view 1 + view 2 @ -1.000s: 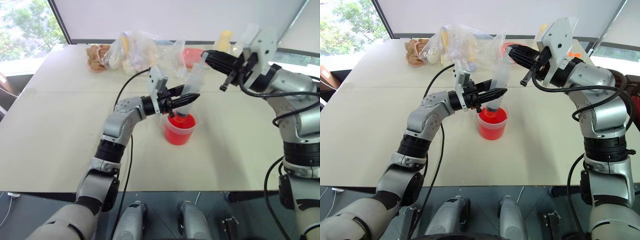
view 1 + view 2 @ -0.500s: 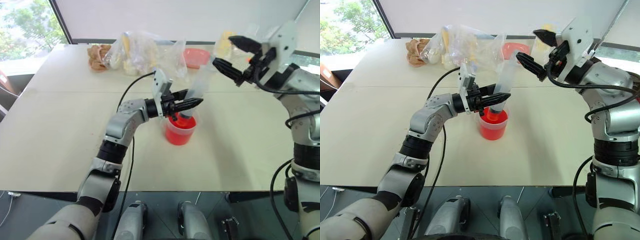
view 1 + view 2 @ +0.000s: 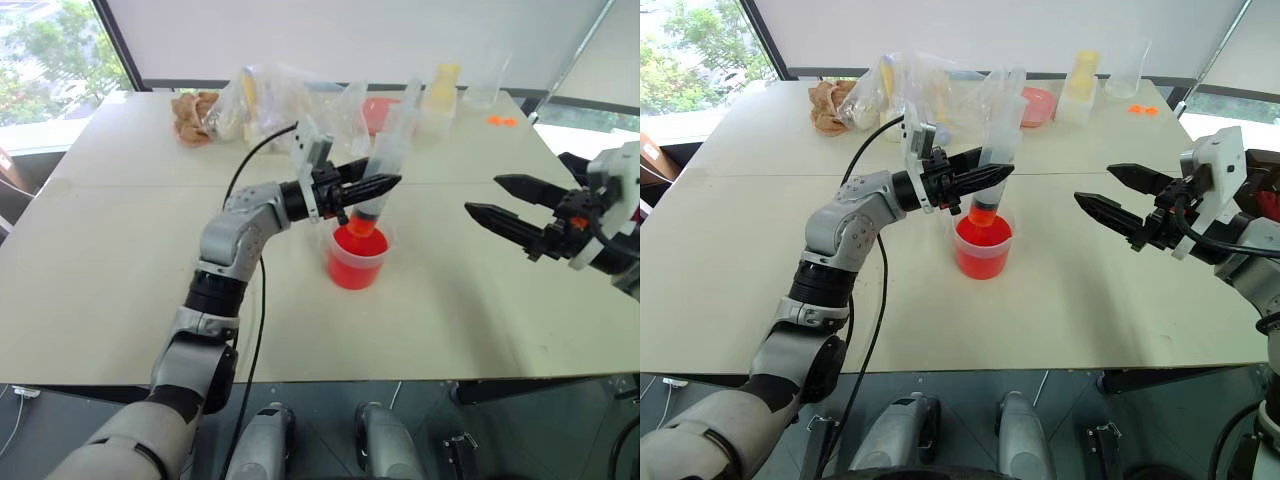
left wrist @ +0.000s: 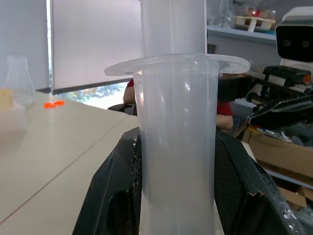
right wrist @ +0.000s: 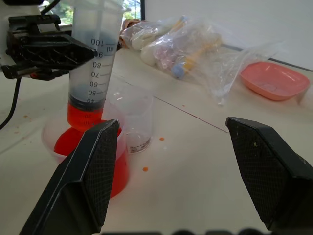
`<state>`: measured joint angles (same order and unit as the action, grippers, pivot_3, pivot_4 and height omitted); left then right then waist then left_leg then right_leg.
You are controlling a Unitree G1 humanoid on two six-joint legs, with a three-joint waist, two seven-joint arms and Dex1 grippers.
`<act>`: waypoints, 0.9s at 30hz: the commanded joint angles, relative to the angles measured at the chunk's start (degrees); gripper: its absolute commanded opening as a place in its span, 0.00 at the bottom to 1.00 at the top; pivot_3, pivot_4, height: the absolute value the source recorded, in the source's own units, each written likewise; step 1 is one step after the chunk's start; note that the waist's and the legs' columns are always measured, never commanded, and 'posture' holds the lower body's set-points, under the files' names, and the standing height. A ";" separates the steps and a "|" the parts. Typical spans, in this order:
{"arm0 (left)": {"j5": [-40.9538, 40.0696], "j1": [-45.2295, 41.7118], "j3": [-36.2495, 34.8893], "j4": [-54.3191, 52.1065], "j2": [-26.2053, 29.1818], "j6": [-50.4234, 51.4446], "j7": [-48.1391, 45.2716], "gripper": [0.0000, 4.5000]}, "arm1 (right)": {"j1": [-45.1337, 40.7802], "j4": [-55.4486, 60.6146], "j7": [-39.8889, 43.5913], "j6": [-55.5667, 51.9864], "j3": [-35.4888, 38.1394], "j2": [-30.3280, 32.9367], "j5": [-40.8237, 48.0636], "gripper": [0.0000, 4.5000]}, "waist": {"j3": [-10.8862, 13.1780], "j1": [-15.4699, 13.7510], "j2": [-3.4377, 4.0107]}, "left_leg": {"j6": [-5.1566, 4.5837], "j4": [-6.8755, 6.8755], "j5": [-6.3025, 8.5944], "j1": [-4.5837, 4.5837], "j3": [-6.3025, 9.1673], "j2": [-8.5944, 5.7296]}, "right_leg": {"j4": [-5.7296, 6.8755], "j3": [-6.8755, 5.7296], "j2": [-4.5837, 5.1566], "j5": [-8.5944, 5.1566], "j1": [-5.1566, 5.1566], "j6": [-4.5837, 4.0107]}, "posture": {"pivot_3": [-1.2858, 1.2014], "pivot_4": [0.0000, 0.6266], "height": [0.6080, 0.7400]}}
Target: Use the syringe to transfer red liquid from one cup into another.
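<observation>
Left gripper (image 3: 385, 184): clamped on the syringe (image 3: 385, 170) (tip over red cup (image 3: 357, 257)).
Right gripper (image 3: 485, 197): fingers spread apart, nothing held.

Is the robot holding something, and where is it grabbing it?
Yes. The left gripper is shut on the syringe, clamping the clear barrel near its top, above the red liquid. The right gripper is open and holds nothing.

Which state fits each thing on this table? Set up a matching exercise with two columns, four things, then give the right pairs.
Things:
1. syringe
2. red cup
3. right gripper
4. pink dish

States:
a. open, holding nothing
b. lying at the far side of the table
c. gripped by the left gripper, tip down
d. standing under the syringe, holding red liquid

Pairs: 1-c, 2-d, 3-a, 4-b
</observation>
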<state>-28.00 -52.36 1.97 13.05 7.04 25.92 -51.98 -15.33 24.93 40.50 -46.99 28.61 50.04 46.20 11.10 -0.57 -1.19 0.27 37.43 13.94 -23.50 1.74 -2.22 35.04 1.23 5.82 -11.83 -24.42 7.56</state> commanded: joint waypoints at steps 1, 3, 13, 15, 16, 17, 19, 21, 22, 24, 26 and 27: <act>-2.87 -5.86 -4.64 -0.56 -0.65 -2.71 1.58 0.30 | -1.61 0.78 -0.63 1.82 -0.35 0.39 -0.25 0.81 | 0.00 -0.10 -0.01 | 0.00 0.01 0.00 -0.01 0.00 0.00 | 0.00 0.00 0.00 0.00 0.00 0.00 | 0.52 0.24 0.98; -2.28 -8.46 -6.36 1.24 -0.86 -6.37 2.67 0.30 | -2.14 0.28 -0.80 2.37 -0.89 0.35 -0.59 0.81 | 0.00 -0.16 -0.01 | 0.00 0.03 0.00 -0.03 0.00 -0.02 | 0.00 0.00 0.00 0.00 0.00 0.00 | 0.52 0.24 0.98; 5.26 -19.81 -8.29 27.64 0.01 -24.94 3.51 0.30 | -6.78 -1.90 -2.63 7.21 -4.41 -0.88 -3.83 0.81 | 0.01 -0.12 -0.01 | 0.00 0.03 0.00 -0.03 -0.10 -0.13 | -0.03 -0.03 -0.02 0.00 0.03 0.01 | 0.52 0.24 0.98; 6.31 -20.70 -8.56 34.18 -0.84 -28.28 3.41 0.30 | -10.31 -3.53 -3.50 9.96 -7.05 -1.31 -6.86 0.81 | 0.01 -0.06 -0.01 | 0.00 0.02 0.00 -0.03 -0.11 -0.13 | -0.03 -0.03 -0.03 0.00 0.03 0.01 | 0.52 0.24 0.98; 6.54 -20.73 -8.64 36.41 -1.28 -29.36 2.84 0.30 | -12.55 -4.28 -3.70 11.12 -8.94 -1.20 -8.71 0.81 | 0.01 -0.01 -0.01 | 0.00 0.01 0.00 -0.03 -0.11 -0.13 | -0.03 -0.03 -0.03 0.00 0.02 0.01 | 0.52 0.24 0.98; 7.14 -20.59 -8.42 38.33 -1.70 -30.61 2.33 0.30 | -15.87 -5.40 -4.06 12.67 -11.38 -1.28 -11.04 0.81 | 0.01 0.10 -0.01 | 0.00 0.02 0.00 -0.03 -0.12 -0.13 | -0.02 -0.03 -0.03 0.00 0.02 0.01 | 0.52 0.24 0.98; 7.97 -20.57 -8.21 41.05 -2.18 -32.33 1.24 0.30 | -22.57 -8.72 -5.17 16.74 -15.65 -2.04 -16.32 0.81 | 0.03 0.24 -0.02 | 0.00 0.01 0.00 -0.04 -0.14 -0.13 | -0.02 -0.03 -0.03 0.00 -0.02 0.02 | 0.52 0.24 0.98; 8.05 -20.84 -8.65 42.47 -2.41 -32.86 0.41 0.30 | -28.70 -13.88 -6.67 22.08 -19.43 -3.22 -22.56 0.81 | 0.03 0.27 -0.02 | 0.00 -0.02 0.00 -0.06 -0.16 -0.13 | -0.01 -0.05 -0.04 0.00 -0.06 0.02 | 0.52 0.24 0.98; 8.14 -20.88 -8.79 42.82 -2.47 -33.12 0.03 0.30 | -31.19 -16.65 -7.33 24.72 -21.20 -3.79 -25.65 0.81 | 0.03 0.28 -0.02 | 0.00 -0.03 0.00 -0.06 -0.15 -0.13 | 0.00 -0.05 -0.06 0.00 -0.06 0.02 | 0.52 0.24 0.98; 8.20 -20.62 -8.82 42.62 -2.60 -33.13 -0.93 0.30 | -35.43 -22.00 -8.06 28.27 -23.97 -5.61 -29.72 0.81 | 0.03 0.28 -0.02 | 0.00 -0.08 0.00 -0.06 -0.16 -0.13 | 0.00 -0.06 -0.07 0.00 -0.08 0.02 | 0.52 0.24 0.98; 8.34 -20.09 -8.63 41.97 -2.67 -33.11 -1.69 0.30 | -38.37 -26.45 -8.38 31.55 -25.64 -7.54 -32.52 0.81 | 0.03 0.25 -0.02 | 0.01 -0.10 0.00 -0.06 -0.16 -0.14 | -0.01 -0.05 -0.07 0.00 -0.08 0.02 | 0.52 0.24 0.98; 8.37 -19.77 -8.55 41.58 -2.66 -33.03 -2.11 0.30 | -39.50 -28.41 -8.35 33.12 -26.21 -8.46 -33.63 0.81 | 0.03 0.21 -0.02 | 0.01 -0.10 0.00 -0.06 -0.15 -0.14 | 0.00 -0.05 -0.07 0.00 -0.08 0.02 | 0.52 0.24 0.98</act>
<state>-19.53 -71.05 -6.08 56.95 4.33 -5.94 -53.10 -52.82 -1.66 32.61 -17.26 2.71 42.09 14.89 11.13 -0.36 -1.21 0.29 37.32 13.94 -23.56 1.59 -2.37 35.04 1.17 5.75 -11.83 -24.50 7.57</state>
